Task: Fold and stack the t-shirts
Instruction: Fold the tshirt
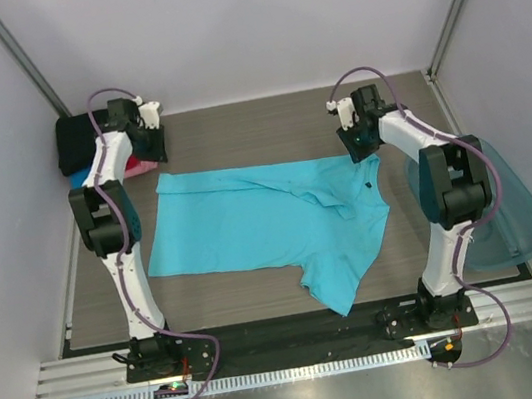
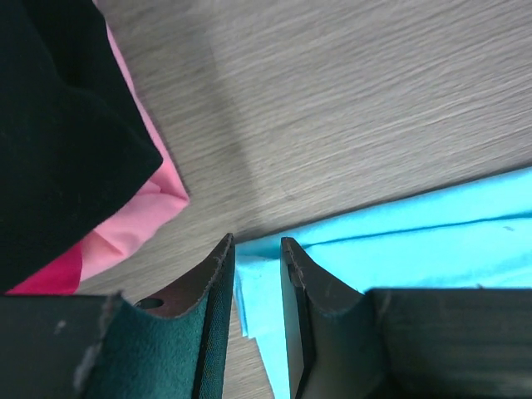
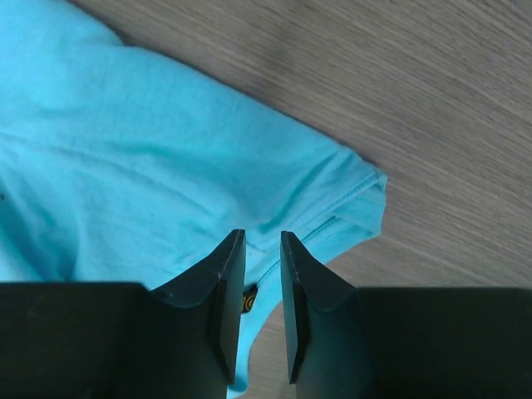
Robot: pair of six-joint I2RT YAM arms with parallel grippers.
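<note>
Because the table [image 1: 235,128] carries the turquoise t-shirt [image 1: 260,226] spread flat across the middle of the overhead frame, one sleeve trailing toward the bottom edge, you are working limp, light cloth. It should sag, drag and crease rather than hold a shape, so take it by hems and corners, both sides at once. Bare wood runs along the top of that frame and down the lower left, which looks like room enough to carry a fold across. At the right edge the teal tub [image 1: 516,210] crowds the table's side, so swing wide of it. The folded stack [image 1: 81,148], black over pink-red, fills the upper left corner, near the shirt's corner; keep the cloth from catching it. Your left gripper [image 2: 258,243] and right gripper [image 3: 263,234] each hang over a top corner, jaws slightly parted, clamping nothing. The right one has a stitched hem [image 3: 353,199] just ahead.
</note>
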